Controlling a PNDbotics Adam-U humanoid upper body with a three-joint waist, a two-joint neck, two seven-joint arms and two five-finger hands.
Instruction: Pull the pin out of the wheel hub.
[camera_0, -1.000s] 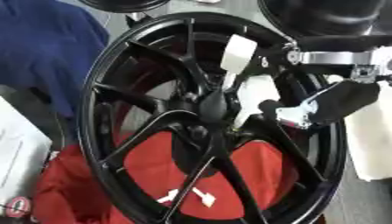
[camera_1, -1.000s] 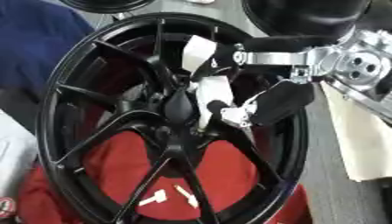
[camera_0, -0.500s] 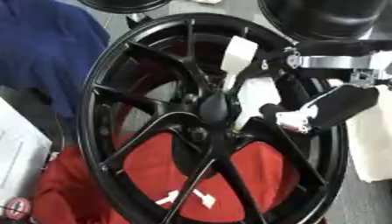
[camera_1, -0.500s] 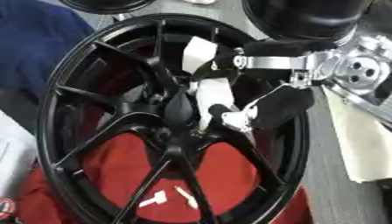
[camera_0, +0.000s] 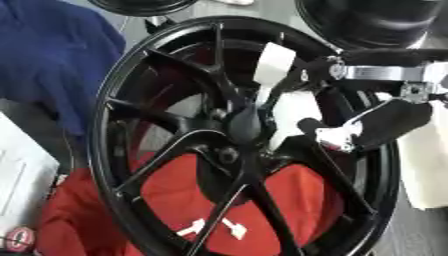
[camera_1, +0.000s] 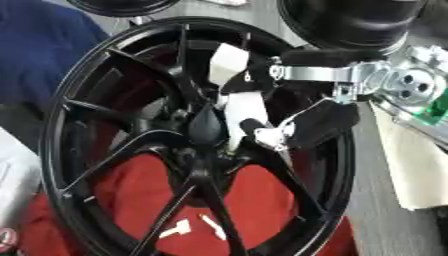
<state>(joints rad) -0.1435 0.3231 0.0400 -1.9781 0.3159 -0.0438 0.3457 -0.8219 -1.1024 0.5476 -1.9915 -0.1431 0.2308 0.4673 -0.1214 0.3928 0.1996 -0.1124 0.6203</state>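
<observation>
Blue cloth (camera_0: 52, 60) lies at the left, red cloth (camera_0: 289, 200) under the black wheel hub (camera_0: 241, 125), which faces the camera, spokes fanning outward. The right hand (camera_0: 381, 122) reaches between spokes beside the centre; I cannot tell its fingers' state, nor pick out the pin. Only the right eye view shows a green-edged silver part (camera_1: 420, 95).

Can't actually make out the pin from here, the middle of the wheel (camera_0: 175, 150) is just a dark blob where the spokes meet, so whatever sits in there is lost to me. My right hand (camera_1: 289, 127) reaches in from the right, but its fingertips are in front of the white pads near the hub and I can't tell what they touch. The wheel's bottom rim runs off the lower edge. The red cloth (camera_0: 289, 195) underneath shows through the spokes and past the rim, and its white marking is too broken up to read. My left hand doesn't show anywhere.
</observation>
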